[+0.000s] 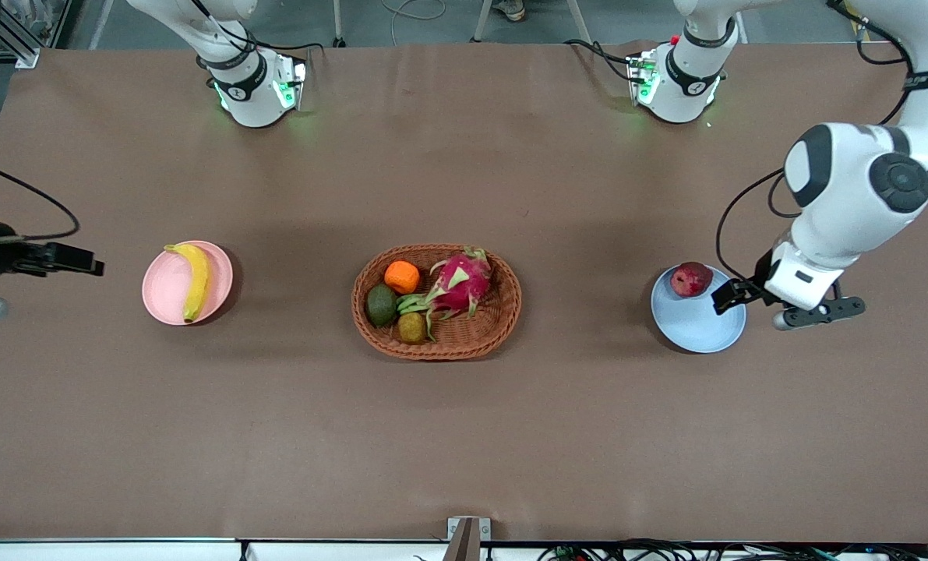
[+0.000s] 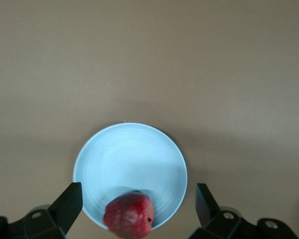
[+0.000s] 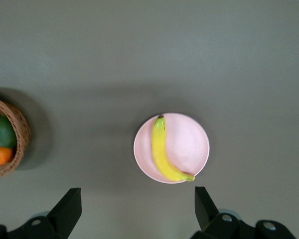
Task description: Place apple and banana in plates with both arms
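The front view looks steeply down from high across the surface (image 1: 276,428), facing the two arm bases at the top of the frame and taking in the whole spread. The left wrist view looks straight down from close above the blue plate (image 2: 129,159), whose apple (image 2: 129,216) sits at the lower edge of the frame; both also show at the right of the front view. The right wrist view looks down from higher, with the pink plate (image 3: 189,144) and banana (image 3: 162,152) at centre and the basket (image 3: 17,134) at its left edge, all shared with the front view.
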Robot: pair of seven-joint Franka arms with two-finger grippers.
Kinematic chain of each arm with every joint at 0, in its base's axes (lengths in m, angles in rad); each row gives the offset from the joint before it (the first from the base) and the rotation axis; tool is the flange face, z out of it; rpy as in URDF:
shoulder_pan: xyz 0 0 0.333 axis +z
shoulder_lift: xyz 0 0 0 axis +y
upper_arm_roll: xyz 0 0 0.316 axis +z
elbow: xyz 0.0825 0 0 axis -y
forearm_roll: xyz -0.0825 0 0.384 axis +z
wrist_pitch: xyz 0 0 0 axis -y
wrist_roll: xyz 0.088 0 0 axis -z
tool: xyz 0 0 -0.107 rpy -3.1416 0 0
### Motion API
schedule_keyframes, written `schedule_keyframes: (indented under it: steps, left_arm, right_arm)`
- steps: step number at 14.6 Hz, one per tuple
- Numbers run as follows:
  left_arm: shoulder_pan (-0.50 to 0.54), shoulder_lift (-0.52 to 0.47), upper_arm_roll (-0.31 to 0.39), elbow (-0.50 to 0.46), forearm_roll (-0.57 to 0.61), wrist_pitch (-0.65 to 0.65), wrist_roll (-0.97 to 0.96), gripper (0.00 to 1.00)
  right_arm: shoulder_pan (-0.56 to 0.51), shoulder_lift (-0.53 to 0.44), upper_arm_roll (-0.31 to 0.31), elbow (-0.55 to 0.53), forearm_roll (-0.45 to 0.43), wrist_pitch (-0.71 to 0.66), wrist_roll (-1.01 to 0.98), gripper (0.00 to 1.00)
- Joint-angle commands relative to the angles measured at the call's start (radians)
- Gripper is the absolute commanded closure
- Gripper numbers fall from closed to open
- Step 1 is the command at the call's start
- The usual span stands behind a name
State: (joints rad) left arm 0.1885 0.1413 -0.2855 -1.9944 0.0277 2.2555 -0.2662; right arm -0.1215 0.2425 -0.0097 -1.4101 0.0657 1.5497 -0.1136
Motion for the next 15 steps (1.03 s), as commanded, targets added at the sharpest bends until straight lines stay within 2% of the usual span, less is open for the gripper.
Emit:
schedule_keyframes:
  steps: [1, 4, 7, 9, 11, 12, 14, 15]
  left_arm:
    - [0.012, -0.028, -0.004, 0.13, -0.006, -0.189, 0.038, 0.0]
    - [0.013, -0.025, -0.003, 0.328, -0.006, -0.42, 0.073, 0.0]
    - [0.012, -0.037, -0.009, 0.454, -0.006, -0.6, 0.079, 0.0]
    - [0.011, -0.048, -0.014, 0.511, -0.005, -0.689, 0.079, 0.0]
    - [-0.03, -0.11, 0.006, 0.508, -0.006, -0.718, 0.106, 0.0]
    - [-0.084, -0.127, 0.058, 0.494, -0.005, -0.72, 0.131, 0.0]
    - [-0.232, -0.175, 0.219, 0.465, -0.008, -0.754, 0.198, 0.0]
    - [-0.263, -0.199, 0.251, 0.441, -0.011, -0.761, 0.206, 0.0]
  right_arm:
    - [0.002, 0.017, 0.005, 0.098, -0.061, -0.019, 0.008, 0.0]
    - [0.002, 0.011, 0.005, 0.126, -0.063, -0.025, 0.022, 0.0]
    - [0.003, -0.031, 0.004, 0.106, -0.06, -0.037, 0.086, 0.0]
    - [0.028, -0.078, -0.006, 0.053, -0.063, -0.02, 0.089, 0.0]
    - [0.034, -0.11, -0.018, 0.019, -0.063, -0.01, 0.089, 0.0]
    - [0.034, -0.114, -0.021, 0.019, -0.063, -0.01, 0.089, 0.0]
    - [0.062, -0.127, -0.048, 0.014, -0.063, -0.01, 0.091, 0.0]
    - [0.088, -0.135, -0.074, 0.007, -0.063, -0.01, 0.091, 0.0]
